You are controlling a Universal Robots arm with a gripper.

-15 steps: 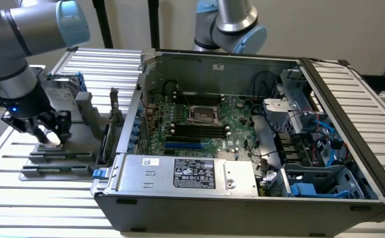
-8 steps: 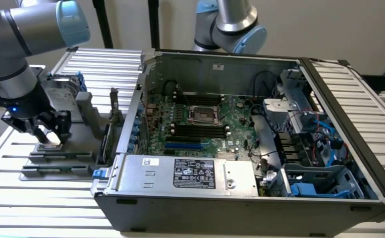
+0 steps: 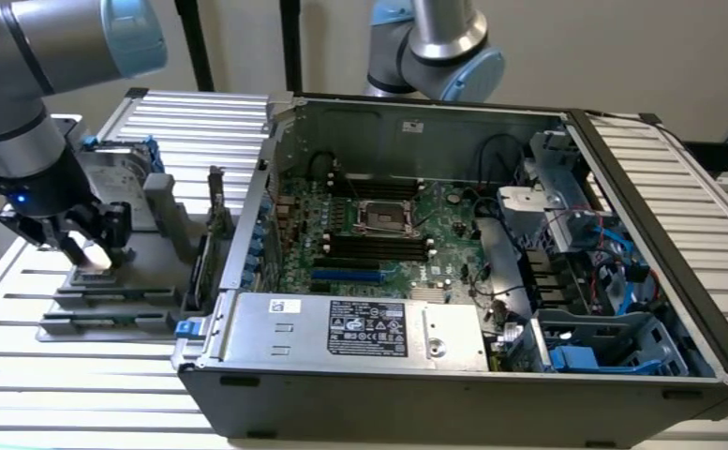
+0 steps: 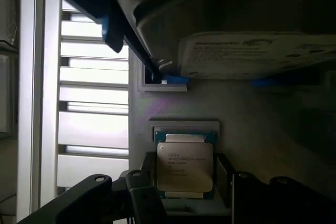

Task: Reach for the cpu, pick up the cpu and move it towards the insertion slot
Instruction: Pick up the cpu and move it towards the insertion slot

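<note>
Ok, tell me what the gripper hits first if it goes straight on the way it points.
Most likely the cpu: it lies in its recess in the grey holder, directly in line with the gripper, which points down at it. The gap between them is unclear.

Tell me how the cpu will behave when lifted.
The cpu looks stiff and flat, so probably it will not bend or roll. Its smooth metal top may be slippery. It is thin and small, so likely light.

Silver-grey arm (image 3: 38,42), pale blue joint caps (image 3: 132,33), black claw (image 3: 93,248)
</note>
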